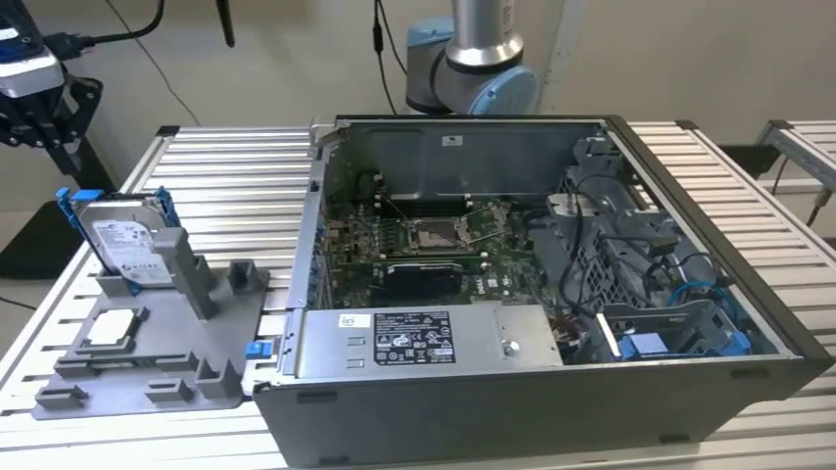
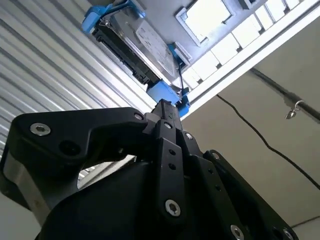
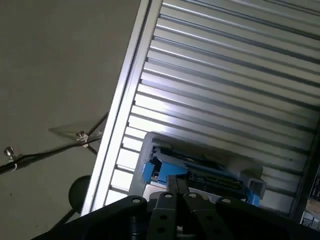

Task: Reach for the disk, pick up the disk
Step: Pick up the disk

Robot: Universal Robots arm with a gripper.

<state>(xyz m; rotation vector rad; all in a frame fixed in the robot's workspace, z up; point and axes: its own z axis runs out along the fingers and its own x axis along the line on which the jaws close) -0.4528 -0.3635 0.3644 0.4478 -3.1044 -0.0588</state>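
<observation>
One claw (image 3: 177,181), pressed together and empty, hangs apart from the upright disk (image 1: 125,240).

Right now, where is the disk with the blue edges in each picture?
Exterior view: the disk stands upright in the grey holder, on the exterior view's left of the computer case.
Second wrist view: the disk, blue rails at both ends.
First wrist view: the disk edge-on, connectors showing.
Shared landmark: the slatted table beneath.

Ribbed aluminium table (image 1: 222,157), evenly lit, plain pale wall (image 1: 288,59) behind, grey floor (image 3: 55,60), black cable (image 3: 45,153) trailing, second slatted table (image 1: 810,147) at the exterior view's right
</observation>
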